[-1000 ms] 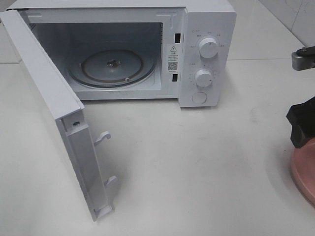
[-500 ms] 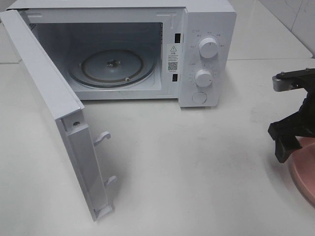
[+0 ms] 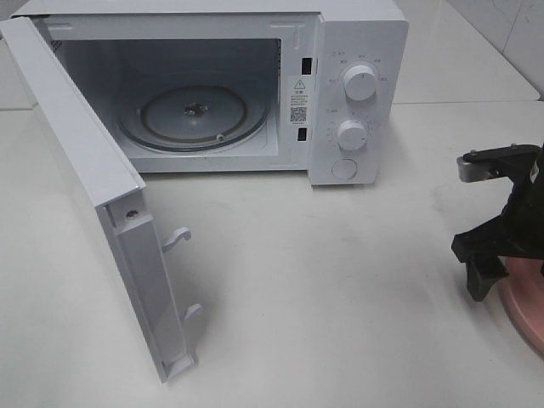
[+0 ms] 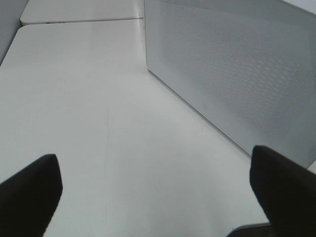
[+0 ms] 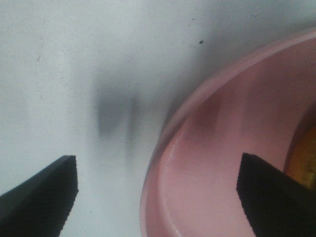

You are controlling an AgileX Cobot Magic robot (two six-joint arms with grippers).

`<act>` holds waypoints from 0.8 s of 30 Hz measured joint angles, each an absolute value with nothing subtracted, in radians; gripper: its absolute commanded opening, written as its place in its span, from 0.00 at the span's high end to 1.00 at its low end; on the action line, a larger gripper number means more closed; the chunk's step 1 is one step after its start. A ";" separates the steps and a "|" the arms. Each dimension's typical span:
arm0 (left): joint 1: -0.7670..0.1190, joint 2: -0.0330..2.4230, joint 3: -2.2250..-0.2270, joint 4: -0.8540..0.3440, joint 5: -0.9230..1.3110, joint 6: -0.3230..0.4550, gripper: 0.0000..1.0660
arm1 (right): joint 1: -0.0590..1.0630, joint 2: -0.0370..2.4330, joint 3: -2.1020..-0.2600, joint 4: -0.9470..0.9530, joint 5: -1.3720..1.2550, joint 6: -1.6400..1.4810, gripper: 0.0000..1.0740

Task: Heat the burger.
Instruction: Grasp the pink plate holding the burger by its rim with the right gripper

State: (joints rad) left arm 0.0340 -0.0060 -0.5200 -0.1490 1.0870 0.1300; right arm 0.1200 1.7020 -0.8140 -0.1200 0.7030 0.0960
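Note:
In the right wrist view my right gripper (image 5: 158, 197) is open, its jaws straddling the raised rim of the round pink plate (image 5: 212, 163). A golden-yellow sliver of the burger (image 5: 306, 165) shows on the plate at that picture's edge. In the exterior high view the right gripper (image 3: 491, 270) hangs low over the plate's left rim (image 3: 520, 302) at the table's right edge, and the burger is out of view there. My left gripper (image 4: 155, 197) is open over bare table beside the microwave door's outer face (image 4: 237, 79).
The white microwave (image 3: 357, 93) stands at the back with its door (image 3: 93, 187) swung wide to the front left. Its glass turntable (image 3: 194, 115) is bare. White table (image 3: 340, 289) lies between the microwave and the plate.
My right gripper has come in from the right edge, moving left and down onto the pink plate's rim. The left arm and the microwave have not moved.

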 measured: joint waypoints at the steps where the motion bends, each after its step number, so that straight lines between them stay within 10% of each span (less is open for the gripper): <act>1: 0.034 -0.006 -0.520 -0.149 1.087 0.130 0.09 | 0.120 1.708 -0.807 -0.120 0.692 0.096 0.22; 24: 0.034 -0.006 -0.520 -0.149 1.087 0.130 0.09 | 0.120 1.738 -0.718 -0.121 0.528 0.125 0.26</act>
State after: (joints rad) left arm 0.0340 -0.0060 -0.5200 -0.1490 1.0870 0.1300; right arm 0.1200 1.7380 -0.7180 -0.1210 0.5280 0.1250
